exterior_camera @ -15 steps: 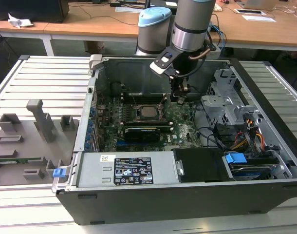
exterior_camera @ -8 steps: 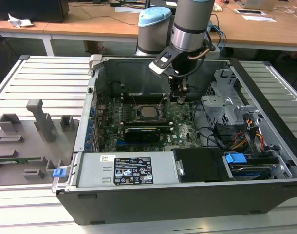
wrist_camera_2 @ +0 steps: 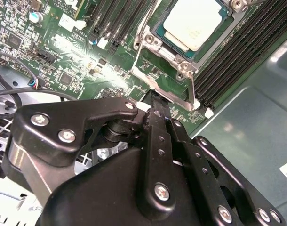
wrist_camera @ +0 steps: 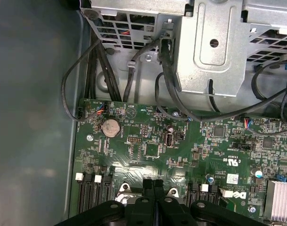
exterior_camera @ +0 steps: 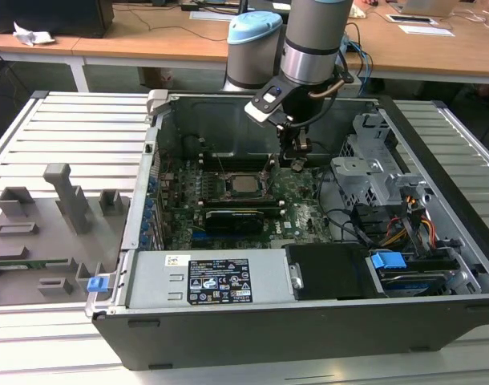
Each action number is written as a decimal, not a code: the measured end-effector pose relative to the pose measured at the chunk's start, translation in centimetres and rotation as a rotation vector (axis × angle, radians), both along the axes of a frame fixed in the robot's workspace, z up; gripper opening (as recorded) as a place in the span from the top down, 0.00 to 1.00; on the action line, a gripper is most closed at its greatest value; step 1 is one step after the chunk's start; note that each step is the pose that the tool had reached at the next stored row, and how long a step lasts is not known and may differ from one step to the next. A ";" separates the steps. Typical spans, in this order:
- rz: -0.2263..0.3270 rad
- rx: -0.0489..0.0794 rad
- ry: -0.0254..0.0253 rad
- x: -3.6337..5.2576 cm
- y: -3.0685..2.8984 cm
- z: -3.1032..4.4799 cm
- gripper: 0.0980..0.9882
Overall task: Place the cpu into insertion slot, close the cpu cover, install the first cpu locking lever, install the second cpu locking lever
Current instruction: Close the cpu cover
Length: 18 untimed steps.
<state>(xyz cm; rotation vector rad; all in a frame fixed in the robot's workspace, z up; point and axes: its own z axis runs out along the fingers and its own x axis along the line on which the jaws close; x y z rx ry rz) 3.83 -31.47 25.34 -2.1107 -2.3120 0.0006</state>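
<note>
Exterior view first: I'm down inside the open PC case (exterior_camera: 148,200), my gripper (exterior_camera: 297,156) hovering low over the motherboard (exterior_camera: 305,212), just to the exterior view's right of the insertion slot (exterior_camera: 226,186). The cpu (exterior_camera: 244,184) sits in the slot w/ its pale top up, so placing looks done. Second wrist view: cpu (wrist_camera_2: 195,23) seated, cpu cover (wrist_camera_2: 154,42) stands raised beside it, so I'd say it's still open. My tips (wrist_camera_2: 153,96) are pressed together right at the frame's edge by the locking lever (wrist_camera_2: 192,89), probably positioned to push the cpu cover shut. Nothing's pinched between them. First wrist view: my jaws (wrist_camera: 153,184) show a thin seam, no gap, w/ the board's coin cell (wrist_camera: 110,126) and the drive cage (wrist_camera: 214,42) beyond.
</note>
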 end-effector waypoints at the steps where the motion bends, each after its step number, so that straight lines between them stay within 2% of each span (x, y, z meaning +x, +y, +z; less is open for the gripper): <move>1: 0.000 0.000 0.0000 -0.01 0.00 0.00 0.99; 18: 0.000 0.000 0.0000 -0.45 0.00 0.00 0.99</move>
